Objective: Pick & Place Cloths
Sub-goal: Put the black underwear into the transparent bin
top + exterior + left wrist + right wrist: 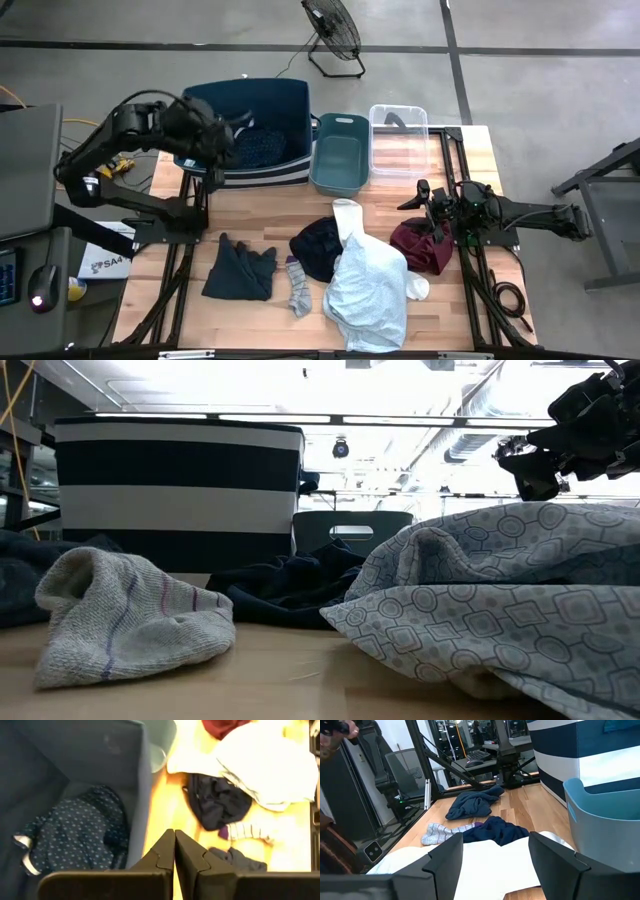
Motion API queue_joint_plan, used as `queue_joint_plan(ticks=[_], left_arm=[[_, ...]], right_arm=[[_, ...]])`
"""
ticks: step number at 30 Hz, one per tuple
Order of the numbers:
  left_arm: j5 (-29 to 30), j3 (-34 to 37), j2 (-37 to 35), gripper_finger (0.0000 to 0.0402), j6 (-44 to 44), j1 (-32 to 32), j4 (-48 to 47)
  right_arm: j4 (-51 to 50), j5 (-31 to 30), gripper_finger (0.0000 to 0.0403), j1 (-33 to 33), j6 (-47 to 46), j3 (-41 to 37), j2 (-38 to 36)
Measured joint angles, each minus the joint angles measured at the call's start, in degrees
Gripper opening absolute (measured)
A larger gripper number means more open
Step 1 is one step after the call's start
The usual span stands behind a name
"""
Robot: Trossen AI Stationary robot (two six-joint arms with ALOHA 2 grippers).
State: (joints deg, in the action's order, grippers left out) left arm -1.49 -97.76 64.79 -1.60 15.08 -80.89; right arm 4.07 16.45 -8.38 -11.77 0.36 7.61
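Near edge of the table: pale shirt lay in a heap, grey sock just left of it, dark cloth further left. A white sock poked out at the shirt's right side. Black cloth sat just behind the sock, partly under the shirt. Maroon cloth lay right of the shirt, directly beside the right gripper, which hovered at the table's right side, fingers about half open, nothing between them. Farther back: teal bin and clear bin side by side. Dotted cloth lay inside the big striped bin at back left. Left gripper was over that bin's near rim, fingers pressed together, empty, the dotted cloth below and beside it, not touching.
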Motion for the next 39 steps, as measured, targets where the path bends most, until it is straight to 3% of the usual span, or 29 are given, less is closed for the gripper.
queue_joint_plan(ticks=[8, 14, 23, 29, 34, 39], left_arm=[[5.9, 0.6, 1.5, 0.0001, -8.8, -14.8, -3.0], [9.3, 7.4, 1.7, 0.0001, -14.0, -24.9, -3.1], [9.0, 22.4, 1.6, 0.0001, -20.0, -36.1, 0.9], [4.5, 30.6, 0.0, 0.0006, -20.8, -41.5, 7.0], [3.3, 38.9, -3.6, 0.0035, -16.7, -47.5, 15.8], [3.4, 48.0, -7.7, 0.0115, -16.4, -53.4, 24.5]], right_arm=[[0.0, 0.0, 0.0217, 0.0, 0.0, 0.0, 0.0], [0.0, 0.0, 0.0217, 0.0, 0.0, 0.0, 0.0], [0.0, 0.0, 0.0217, 0.0, 0.0, 0.0, 0.0], [0.0, 0.0, 0.0217, 0.0, 0.0, 0.0, 0.0], [0.0, 0.0, 0.0217, 0.0, 0.0, 0.0, 0.0], [0.0, 0.0, 0.0217, 0.0, 0.0, 0.0, 0.0]])
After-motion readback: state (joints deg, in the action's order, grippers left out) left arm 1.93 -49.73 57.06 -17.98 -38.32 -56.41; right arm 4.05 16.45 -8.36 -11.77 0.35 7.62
